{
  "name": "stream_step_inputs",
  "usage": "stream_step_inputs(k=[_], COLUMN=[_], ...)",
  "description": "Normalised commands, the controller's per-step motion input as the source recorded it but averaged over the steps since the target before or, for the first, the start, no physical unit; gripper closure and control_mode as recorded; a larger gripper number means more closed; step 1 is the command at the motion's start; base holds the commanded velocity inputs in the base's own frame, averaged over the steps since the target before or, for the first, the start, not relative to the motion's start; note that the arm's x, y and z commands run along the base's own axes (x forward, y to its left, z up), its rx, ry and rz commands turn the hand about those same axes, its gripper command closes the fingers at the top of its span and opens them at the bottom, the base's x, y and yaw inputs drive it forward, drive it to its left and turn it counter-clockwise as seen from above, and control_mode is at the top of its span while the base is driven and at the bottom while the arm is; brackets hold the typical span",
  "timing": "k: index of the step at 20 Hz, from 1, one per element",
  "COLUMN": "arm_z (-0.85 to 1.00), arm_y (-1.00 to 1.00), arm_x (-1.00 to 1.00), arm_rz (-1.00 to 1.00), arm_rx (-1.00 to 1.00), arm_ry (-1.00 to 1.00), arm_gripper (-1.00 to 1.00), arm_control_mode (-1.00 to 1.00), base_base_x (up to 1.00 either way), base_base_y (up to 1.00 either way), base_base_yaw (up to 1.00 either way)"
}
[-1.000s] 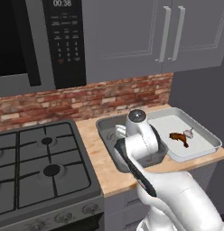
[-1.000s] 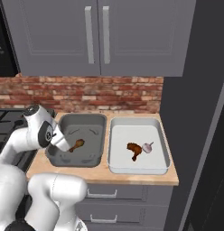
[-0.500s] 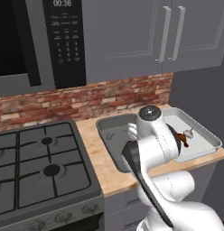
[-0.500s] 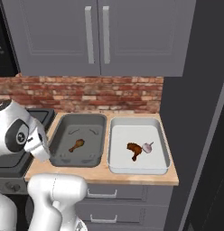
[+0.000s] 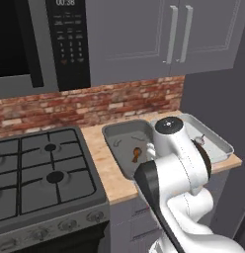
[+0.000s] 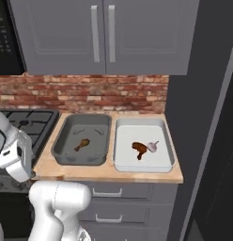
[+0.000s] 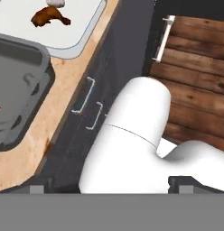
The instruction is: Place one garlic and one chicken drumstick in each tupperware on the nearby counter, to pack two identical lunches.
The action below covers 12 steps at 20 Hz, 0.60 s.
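Fingers (image 7: 37, 188) stand spread wide, gripping nothing (tips barely visible); a brown-orange drumstick (image 6: 81, 144) lies in the darker tupperware (image 6: 62, 149).

Paler tupperware (image 5: 221, 146): cut by top edge at 11 o'clock; garlic (image 7: 56, 2) cut by top edge, 11 o'clock.

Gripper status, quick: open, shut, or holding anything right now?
Gripper: cannot tell; in the hand view only the dark finger tips show, wide apart over the robot's own body, with nothing visible between them.
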Motion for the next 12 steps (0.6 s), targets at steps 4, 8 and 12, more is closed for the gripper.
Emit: stream_step_inputs(k=[4,8,12], arm_z=[0.0,0.0,0.0], arm_y=[0.0,0.0,0.0], arm_x=[0.0,0.0,0.0], arm_rz=[0.0,0.0,0.0], arm_rx=[0.0,0.0,0.0], arm_ry=[0.0,0.0,0.0], arm_gripper=[-1.0,-1.0,-1.0], arm_control_mode=[1.0,1.0,1.0], base_base_x=[-1.0,-1.0,-1.0], base_base_y=[-0.09,-0.31,-0.69], base_base_yaw=[0.0,0.0,-0.12])
